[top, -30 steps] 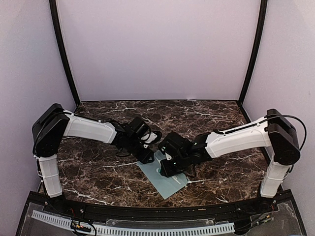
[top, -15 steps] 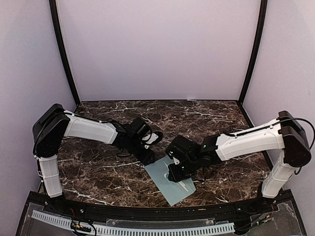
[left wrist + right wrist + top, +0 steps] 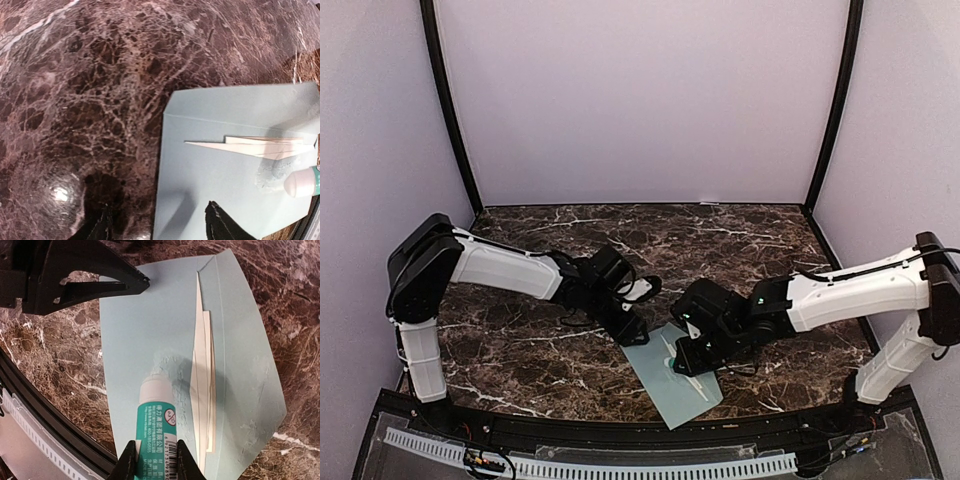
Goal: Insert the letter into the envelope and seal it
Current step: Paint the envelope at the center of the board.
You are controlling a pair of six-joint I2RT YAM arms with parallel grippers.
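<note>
On the marble table [image 3: 75, 100], near its front edge, the envelope [image 3: 675, 375] lies flat between the arms. The glue stick [image 3: 156, 410] is clamped in the right gripper [image 3: 155, 456], its tip at the paper. The left gripper [image 3: 160, 225] is spread apart over a corner, with nothing held. Glue is best laid in light strokes along the flap line while that corner is pinned. Whether the pale slivers [image 3: 260, 146] are the letter or an inner strip cannot be made out, and contact by the left fingers is hidden.
</note>
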